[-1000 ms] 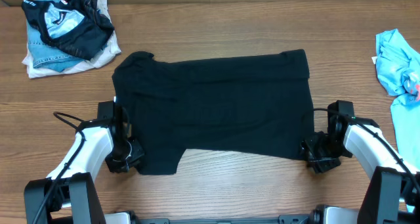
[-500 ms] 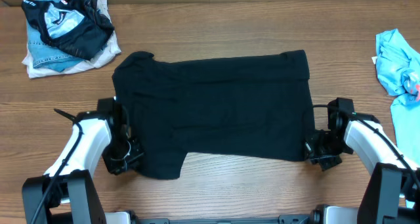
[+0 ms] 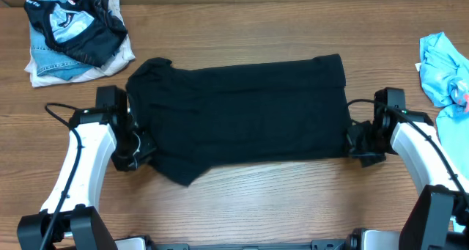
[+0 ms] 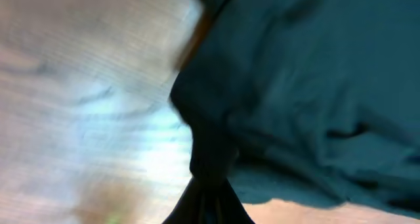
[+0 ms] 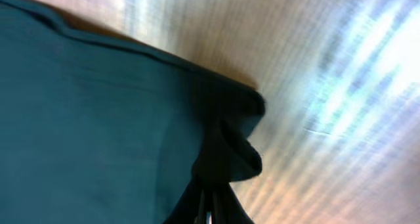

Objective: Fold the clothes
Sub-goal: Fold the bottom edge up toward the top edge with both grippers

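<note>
A black short-sleeved T-shirt point(image 3: 242, 111) lies spread across the middle of the wooden table, collar end to the left. My left gripper point(image 3: 143, 146) is shut on its near left edge, beside the sleeve. My right gripper point(image 3: 355, 141) is shut on its near right corner at the hem. Both held edges are raised off the table and drawn toward the far side. In the left wrist view the dark cloth point(image 4: 295, 86) bunches into the closed gripper point(image 4: 209, 207). The right wrist view shows the corner of the cloth point(image 5: 230, 152) pinched in the closed gripper point(image 5: 210, 207).
A pile of clothes point(image 3: 73, 37), black-and-pale-blue patterned over denim and white, sits at the far left corner. A light blue garment point(image 3: 443, 70) lies at the right edge. Bare wooden table point(image 3: 264, 199) runs along the front.
The right gripper closed on the shirt's corner. Both grippers have lifted and carried the shirt's near edge away from the front, so the shirt looks narrower from front to back.
</note>
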`<state>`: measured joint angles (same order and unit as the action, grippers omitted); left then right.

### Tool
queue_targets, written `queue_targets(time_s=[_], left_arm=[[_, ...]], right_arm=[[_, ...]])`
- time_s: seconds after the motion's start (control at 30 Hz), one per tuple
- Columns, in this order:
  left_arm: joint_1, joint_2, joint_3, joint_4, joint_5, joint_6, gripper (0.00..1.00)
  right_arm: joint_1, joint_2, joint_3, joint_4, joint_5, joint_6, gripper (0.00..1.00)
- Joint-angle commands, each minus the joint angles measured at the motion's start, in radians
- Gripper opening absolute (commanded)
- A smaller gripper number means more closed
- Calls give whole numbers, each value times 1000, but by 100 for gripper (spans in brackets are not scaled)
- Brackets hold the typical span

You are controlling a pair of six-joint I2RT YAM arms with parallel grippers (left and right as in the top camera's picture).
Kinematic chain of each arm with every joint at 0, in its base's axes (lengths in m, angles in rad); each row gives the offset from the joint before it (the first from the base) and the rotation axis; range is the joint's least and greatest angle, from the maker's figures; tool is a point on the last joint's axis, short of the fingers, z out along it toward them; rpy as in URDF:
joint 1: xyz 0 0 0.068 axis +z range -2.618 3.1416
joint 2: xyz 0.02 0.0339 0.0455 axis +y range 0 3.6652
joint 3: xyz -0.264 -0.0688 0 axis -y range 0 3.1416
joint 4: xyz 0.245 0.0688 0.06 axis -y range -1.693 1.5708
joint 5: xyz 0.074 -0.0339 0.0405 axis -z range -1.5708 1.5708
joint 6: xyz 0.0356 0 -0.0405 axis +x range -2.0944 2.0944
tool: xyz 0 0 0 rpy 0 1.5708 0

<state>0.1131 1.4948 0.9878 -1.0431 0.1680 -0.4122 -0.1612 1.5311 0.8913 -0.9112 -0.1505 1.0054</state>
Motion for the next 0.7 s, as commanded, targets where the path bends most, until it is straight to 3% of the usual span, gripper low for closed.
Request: queue_targets(time_s=[0.0,0.67], left_arm=[[-2,-18,25,51,62,8,4],[-4,3,24,447,84,5,4]], right_arm=[[3,5,26,42,3,44,4],[41,19,26,494,-15,42,4]])
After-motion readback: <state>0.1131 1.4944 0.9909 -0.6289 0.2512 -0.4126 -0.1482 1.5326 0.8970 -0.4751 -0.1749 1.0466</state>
